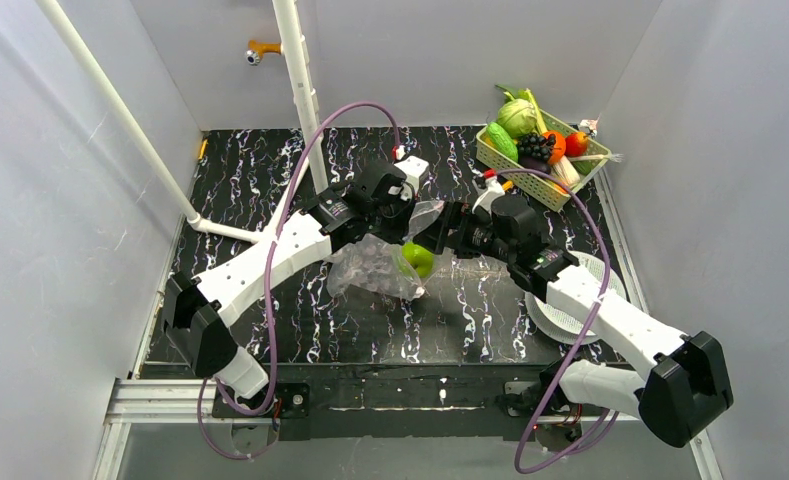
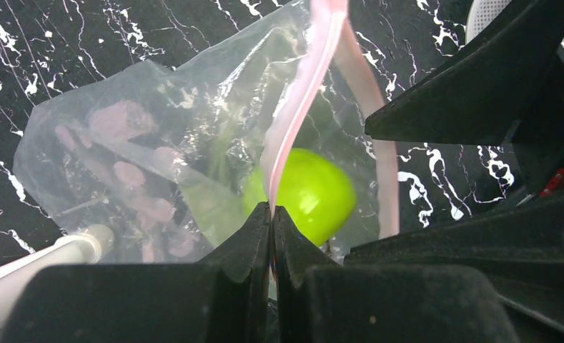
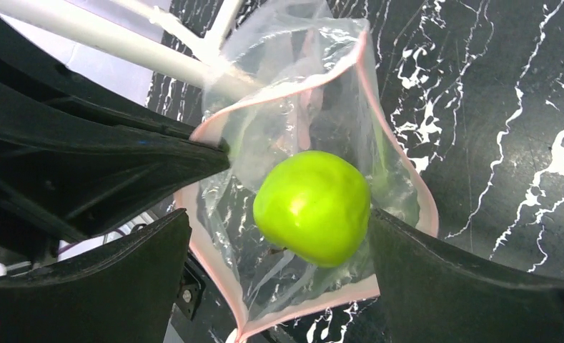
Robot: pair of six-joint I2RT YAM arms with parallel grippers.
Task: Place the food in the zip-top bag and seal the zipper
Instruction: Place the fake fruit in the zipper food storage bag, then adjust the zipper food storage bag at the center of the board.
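The clear zip-top bag hangs over the dark marbled table, mouth open. My left gripper is shut on its pink zipper strip and holds that edge up. A bright green round fruit sits in the bag's mouth, also in the top view. My right gripper is open in front of the fruit; both its fingers are apart from it. The zipper gapes in a loop. The grape bunch and orange fruit lie in the basket.
A pale green basket at the back right holds a cabbage head and other produce. A white plate lies under the right arm. A white pipe stands behind the left arm. Grey walls enclose the table.
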